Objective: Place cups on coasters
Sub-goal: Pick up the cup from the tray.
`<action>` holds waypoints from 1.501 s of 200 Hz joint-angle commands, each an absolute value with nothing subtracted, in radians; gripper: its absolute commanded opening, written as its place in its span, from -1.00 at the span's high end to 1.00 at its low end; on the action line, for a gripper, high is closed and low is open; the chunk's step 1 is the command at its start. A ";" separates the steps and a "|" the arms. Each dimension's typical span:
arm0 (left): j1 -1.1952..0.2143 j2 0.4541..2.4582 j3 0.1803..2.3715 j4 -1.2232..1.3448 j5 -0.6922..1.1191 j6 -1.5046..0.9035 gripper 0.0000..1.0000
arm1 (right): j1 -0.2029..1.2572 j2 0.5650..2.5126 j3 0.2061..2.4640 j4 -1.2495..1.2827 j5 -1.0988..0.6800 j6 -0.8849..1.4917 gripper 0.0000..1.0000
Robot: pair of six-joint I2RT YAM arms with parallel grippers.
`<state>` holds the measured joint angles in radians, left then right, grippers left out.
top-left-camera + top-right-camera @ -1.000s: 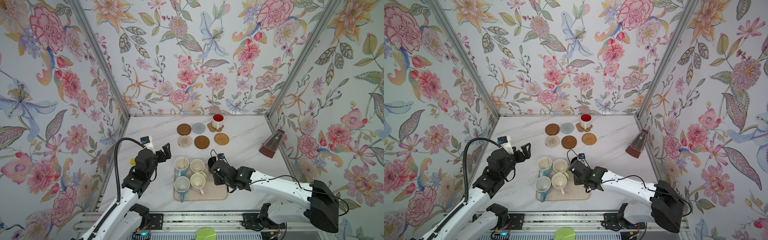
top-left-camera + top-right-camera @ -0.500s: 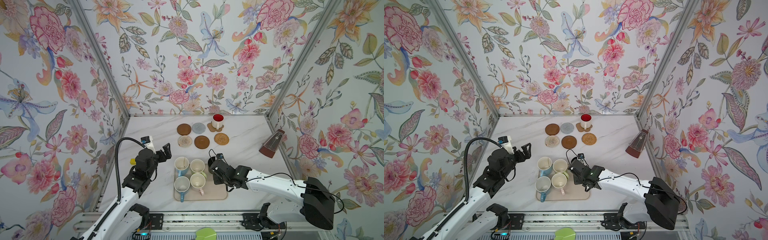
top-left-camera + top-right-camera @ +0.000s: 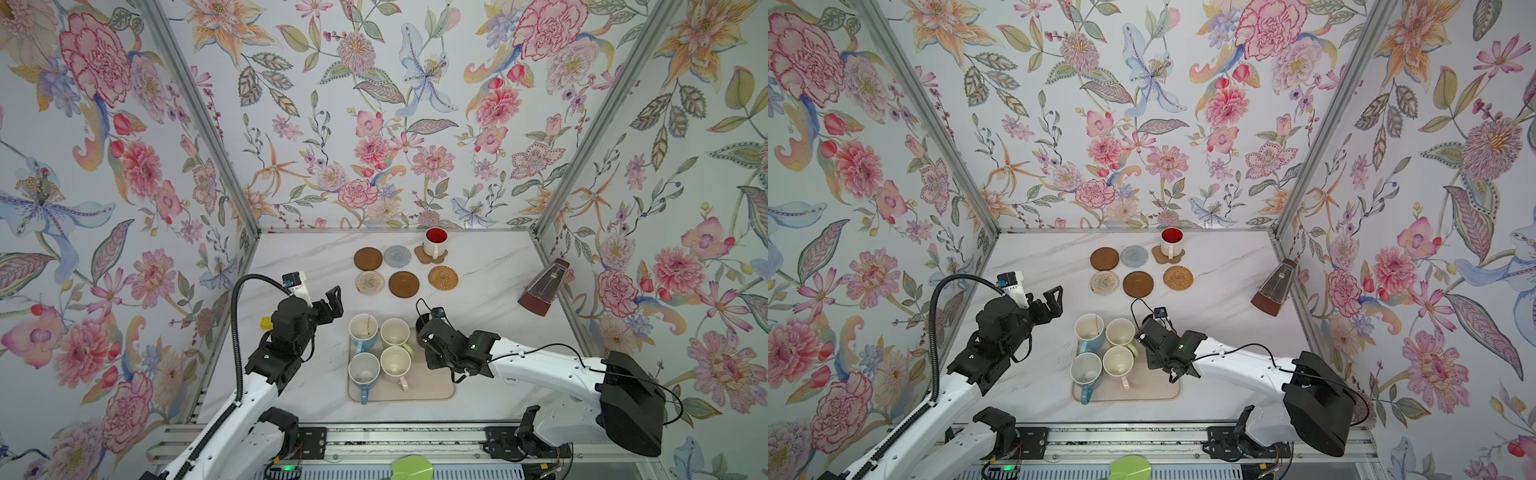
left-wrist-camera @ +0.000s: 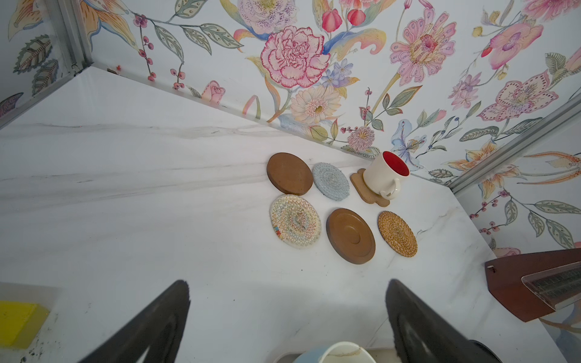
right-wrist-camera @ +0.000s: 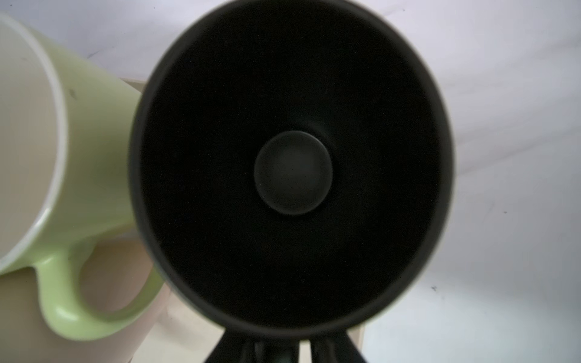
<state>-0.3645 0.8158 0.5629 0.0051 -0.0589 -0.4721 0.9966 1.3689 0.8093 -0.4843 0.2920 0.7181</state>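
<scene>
Four cups stand on the beige tray (image 3: 432, 386): two light blue (image 3: 363, 330) (image 3: 363, 372), a green one (image 3: 395, 332) and a pink one (image 3: 395, 363). The black cup (image 3: 422, 326) is at the tray's far right corner. My right gripper (image 5: 305, 347) reaches its near side, fingers close together with a thin slit between; black on black hides the handle. A white cup (image 3: 435, 241), red inside, sits on the tan flower coaster (image 3: 424, 255). The brown (image 3: 368, 258), grey (image 3: 397, 255), woven (image 3: 369, 282), brown (image 3: 403, 284) and rattan (image 3: 443, 277) coasters are bare. My left gripper (image 3: 328, 305) hovers open, left of the tray.
A brown metronome (image 3: 542, 291) leans against the right wall. A small yellow object (image 3: 266, 322) lies by the left wall behind my left arm. Floral walls close in three sides, and a metal rail (image 3: 374, 440) runs along the front.
My right gripper's fingers have drawn closer together at the black cup, and the wrist has edged a little toward it. The left arm and all the cups have stayed put.
</scene>
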 commanded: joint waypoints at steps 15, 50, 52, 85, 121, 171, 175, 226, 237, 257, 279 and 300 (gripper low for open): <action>-0.354 0.818 0.568 0.025 -0.052 -0.483 -0.98 | 0.988 1.384 0.804 -0.486 0.286 0.707 0.56; -0.354 0.819 0.566 0.028 -0.052 -0.483 -0.98 | 0.990 1.391 0.805 -0.487 0.278 0.705 0.66; -0.354 0.819 0.567 0.028 -0.053 -0.483 -0.98 | 0.990 1.391 0.807 -0.486 0.279 0.704 0.67; -0.353 0.825 0.565 0.035 -0.051 -0.483 -0.98 | 0.990 1.390 0.805 -0.485 0.276 0.704 0.83; -0.354 0.831 0.565 0.040 -0.046 -0.486 -0.98 | 0.990 1.390 0.805 -0.486 0.273 0.703 0.97; -0.354 0.839 0.566 0.050 -0.046 -0.486 -0.98 | 0.990 1.388 0.810 -0.486 0.278 0.685 1.00; -0.353 0.841 0.567 0.049 -0.045 -0.486 -0.98 | 0.990 1.387 0.810 -0.487 0.279 0.685 1.00; -0.353 0.845 0.567 0.056 -0.044 -0.488 -0.98 | 0.993 1.366 0.825 -0.486 0.283 0.663 1.00; -0.354 0.848 0.566 0.058 -0.044 -0.488 -0.98 | 0.994 1.356 0.832 -0.486 0.286 0.661 1.00; -0.354 0.851 0.567 0.061 -0.041 -0.488 -0.98 | 0.997 1.330 0.840 -0.487 0.296 0.657 1.00; -0.353 0.851 0.567 0.064 -0.040 -0.489 -0.98 | 0.996 1.309 0.853 -0.499 0.304 0.649 1.00; -0.353 0.851 0.565 0.064 -0.041 -0.491 -0.98 | 0.995 1.298 0.873 -0.522 0.312 0.637 1.00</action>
